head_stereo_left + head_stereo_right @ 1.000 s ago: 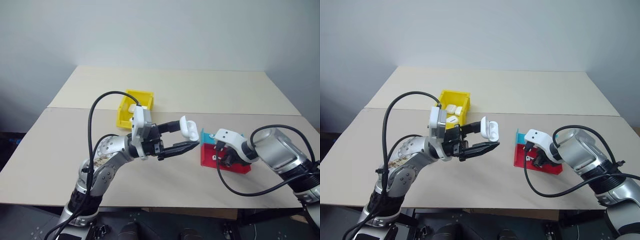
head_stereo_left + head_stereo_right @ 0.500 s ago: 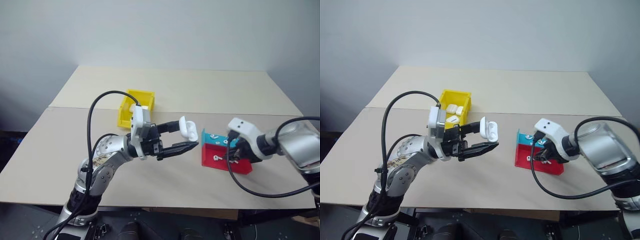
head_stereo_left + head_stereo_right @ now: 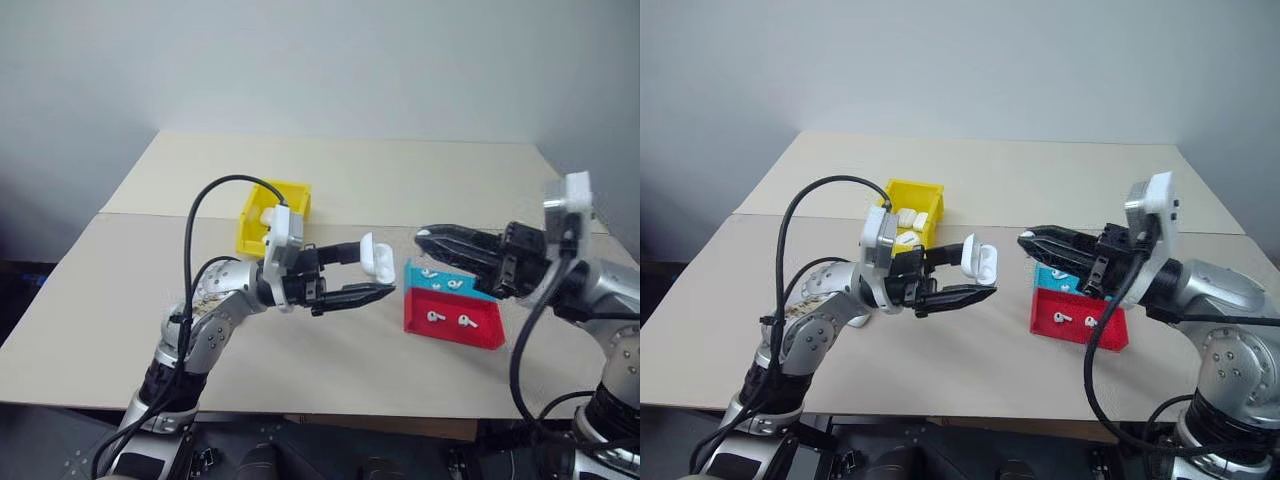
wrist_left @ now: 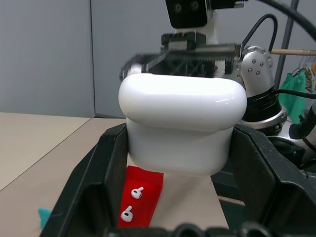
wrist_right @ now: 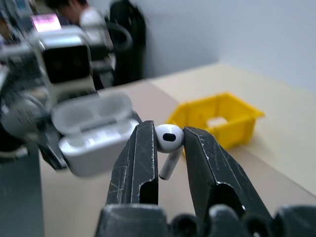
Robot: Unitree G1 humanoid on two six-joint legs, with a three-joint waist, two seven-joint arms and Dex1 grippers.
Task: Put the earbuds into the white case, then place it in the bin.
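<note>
- Left pincer [image 3: 372, 272]: we find its two black ribbed fingers clamped on the white case [image 3: 377, 258], holding it raised above the table [image 3: 400, 180]. The case is glossy, rounded at every corner, and its hinged lid stands flipped open, showing two moulded hollows in the right wrist view.
- Right pincer [image 5: 169, 144]: we note its scuffed black fingers closed on one earbud [image 5: 168, 139], gripping the bulbous head while the short stem hangs below. In the head views this pincer is lifted clear of the table and points toward the open case, tips near it but apart.
- Remaining earbuds [image 3: 446, 319]: we count small glossy white pieces with short stems lying loose in the red and teal tray [image 3: 478, 336], two on the red floor and others on the teal part.
- Tray: low-walled, matte plastic, resting flat on the table below the right pincer.
- Bin [image 3: 930, 198]: bright yellow, rectangular, upright walls, standing on the table behind the left arm; we see several white rounded cases [image 3: 906, 218] lying inside.
- Table: pale beige, smooth, matte, with a seam running across it.
</note>
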